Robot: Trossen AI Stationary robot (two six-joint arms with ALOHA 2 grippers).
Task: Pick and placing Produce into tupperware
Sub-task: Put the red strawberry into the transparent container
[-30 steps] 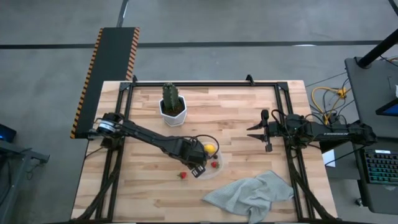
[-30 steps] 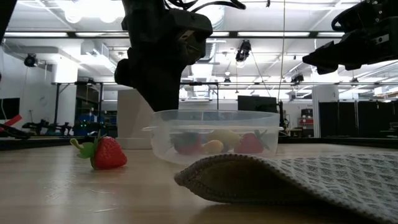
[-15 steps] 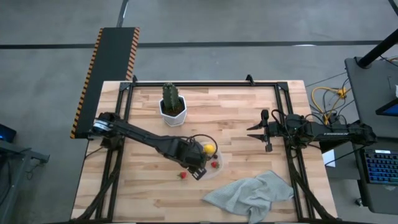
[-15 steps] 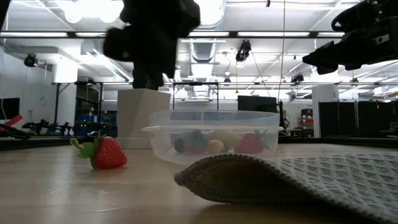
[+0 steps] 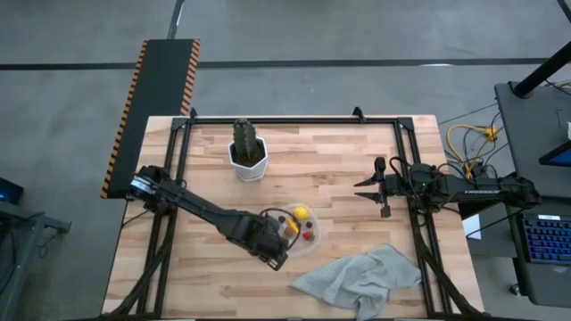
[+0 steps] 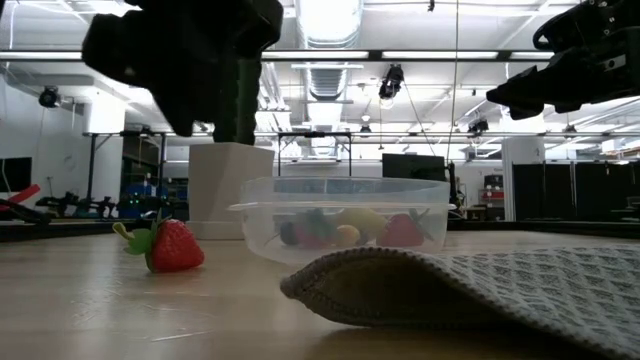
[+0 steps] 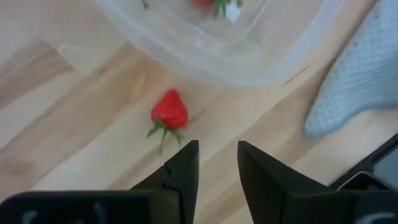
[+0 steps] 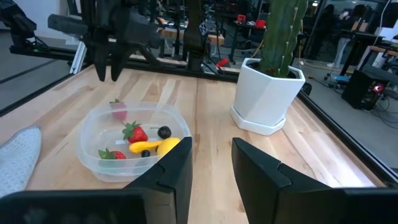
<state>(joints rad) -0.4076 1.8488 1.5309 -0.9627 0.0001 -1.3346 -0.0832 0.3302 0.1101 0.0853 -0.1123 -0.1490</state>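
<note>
1. Hovering above the wooden surface [image 5: 339, 169], the left tool [image 7: 213, 155] hung with its two fingers a narrow gap apart and nothing between them.
2. A loose strawberry [image 7: 169, 112] lay on the wood just ahead of those fingertips, beside the outer wall of the tupperware [image 7: 236, 56] and not touching the tool.
3. From the low camera the same strawberry [image 6: 175, 246] sat on the surface just outside the clear tupperware [image 6: 345, 220], with the left tool raised above it.
4. Inside the tupperware [image 8: 134, 146] I could see two strawberries [image 8: 135, 132], two dark round berries [image 8: 164, 132] and yellow pieces [image 8: 158, 147].
5. The grey-green cloth [image 5: 361, 276] lay crumpled near the tupperware, on the side towards the surface's front edge.
6. The right tool [image 5: 381, 187] waited well apart at the right side of the surface, its fingers slightly parted and empty.
7. The cactus in its white pot [image 5: 247, 153] stood behind, near the far edge.
</note>
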